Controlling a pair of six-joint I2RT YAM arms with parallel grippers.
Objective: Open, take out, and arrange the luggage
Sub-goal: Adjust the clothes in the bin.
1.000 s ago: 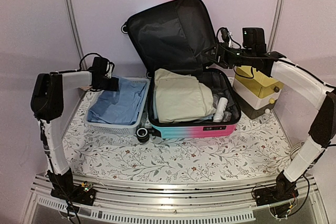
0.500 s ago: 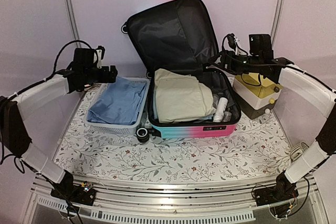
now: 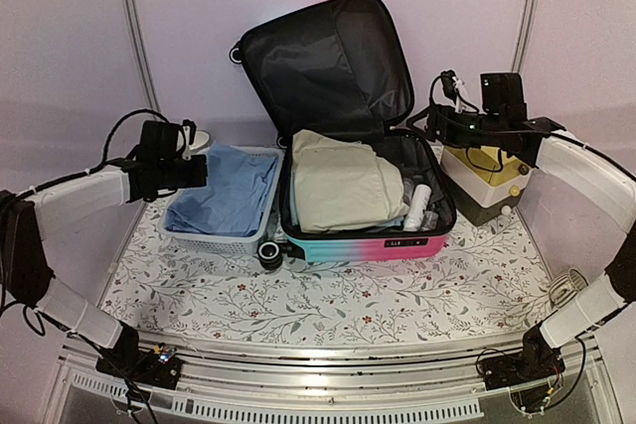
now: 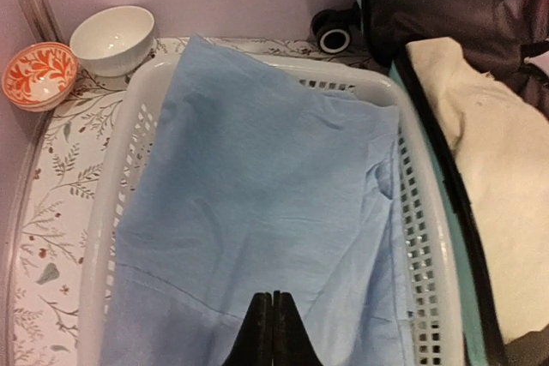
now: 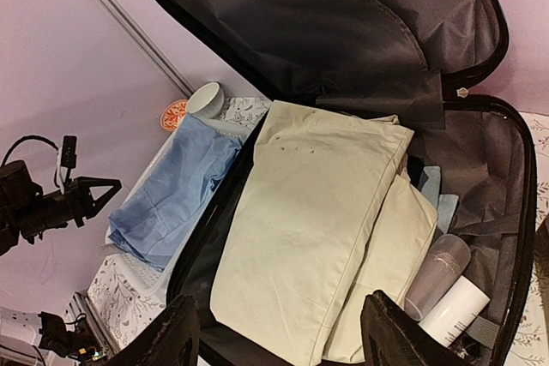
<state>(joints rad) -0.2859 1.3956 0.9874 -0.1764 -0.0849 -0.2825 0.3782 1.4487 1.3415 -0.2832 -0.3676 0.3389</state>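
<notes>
Pale walls stand close behind a floral-topped table [image 3: 328,305]. The luggage [image 3: 363,243] lies open mid-table toward the back edge, its lid [image 3: 328,57] propped up against the back wall. A folded cream garment [image 3: 333,186] fills most of the lower shell. At the shell's right end lie what look like bottles [image 3: 417,206], too small to tell apart. Just beside the luggage's left side stands a basket [image 3: 214,242] holding a blue cloth [image 3: 224,196]. A white bowl [image 4: 111,36] and an orange bowl [image 4: 39,75] sit in the back left corner. A box [image 3: 487,176] stands just right of the luggage. The left gripper [image 4: 272,327] hovers over the basket's left side, fingers pressed together, holding nothing. The right gripper [image 5: 279,340] hangs above the luggage's right side, jaws spread and empty.
</notes>
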